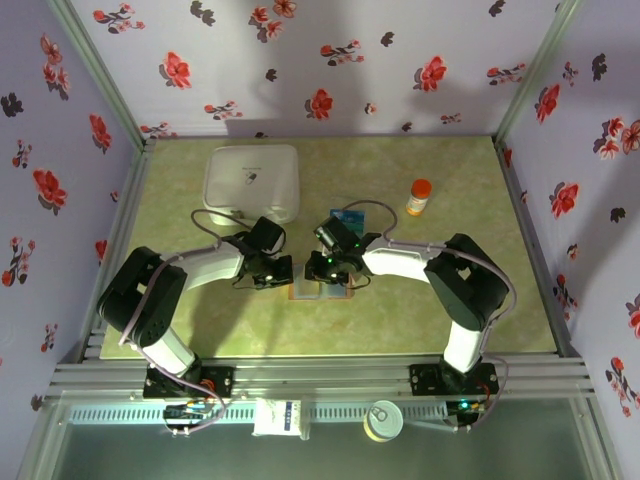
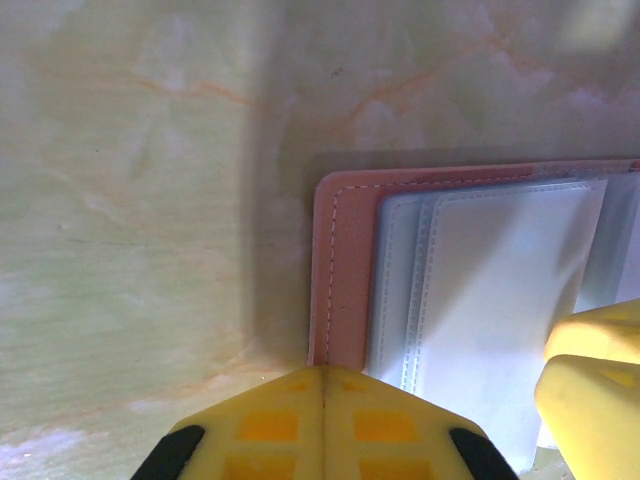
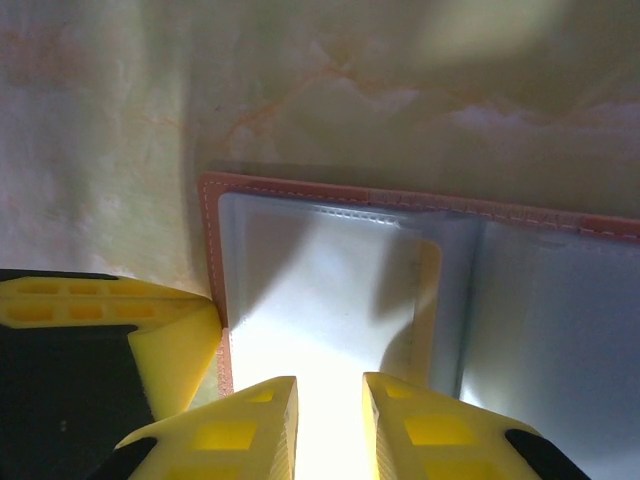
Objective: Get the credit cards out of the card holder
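Note:
The card holder lies open on the table between both grippers, with a reddish-brown leather rim and grey-blue clear pockets. My left gripper is shut, its joined tips resting on the holder's left leather edge. My right gripper hovers over the left pocket with a narrow gap between its fingers and nothing in it. A yellow reflection shows on a pocket. Teal and blue credit cards lie on the table just behind the right gripper.
A white square box stands at the back left, close behind the left arm. An orange-capped bottle stands at the back right. The green marbled table is walled by floral panels.

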Available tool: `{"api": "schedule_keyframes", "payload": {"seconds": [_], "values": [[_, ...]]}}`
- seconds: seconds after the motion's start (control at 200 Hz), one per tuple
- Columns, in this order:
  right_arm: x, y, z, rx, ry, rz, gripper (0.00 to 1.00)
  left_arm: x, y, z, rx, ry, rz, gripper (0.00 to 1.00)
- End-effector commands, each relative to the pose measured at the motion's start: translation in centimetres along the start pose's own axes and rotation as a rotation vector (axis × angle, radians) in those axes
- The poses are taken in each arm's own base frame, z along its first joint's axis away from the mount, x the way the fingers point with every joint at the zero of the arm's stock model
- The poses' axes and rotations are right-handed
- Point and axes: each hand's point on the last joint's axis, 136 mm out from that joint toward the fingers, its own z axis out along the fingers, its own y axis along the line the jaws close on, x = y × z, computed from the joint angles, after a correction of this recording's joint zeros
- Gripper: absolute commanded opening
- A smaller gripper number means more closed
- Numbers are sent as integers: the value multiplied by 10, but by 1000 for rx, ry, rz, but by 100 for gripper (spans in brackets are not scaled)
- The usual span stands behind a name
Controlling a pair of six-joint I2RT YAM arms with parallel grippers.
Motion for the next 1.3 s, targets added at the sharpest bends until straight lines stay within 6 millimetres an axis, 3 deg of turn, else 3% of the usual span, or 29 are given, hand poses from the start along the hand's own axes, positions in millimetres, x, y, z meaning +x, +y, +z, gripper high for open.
{"api": "schedule_keyframes", "payload": {"seconds": [0.0,0.36,0.79,1.025,1.295], "values": [[1,2,2,11,5,2,25,10,14,1,-52,26,6,0],[1,-13,-7,85,-11,-17,25,5,24,-1,-89,34,3,0],[1,-22,-12,40,-46,11,24,-2,17,-8,-90,35,22,0],[-4,-24,-14,-23,-63,35,24,-15,0,-25,-51,-12,13,1],[-5,-27,-12,-130,-71,77,22,-16,-24,-33,31,-25,-5,3]]}}
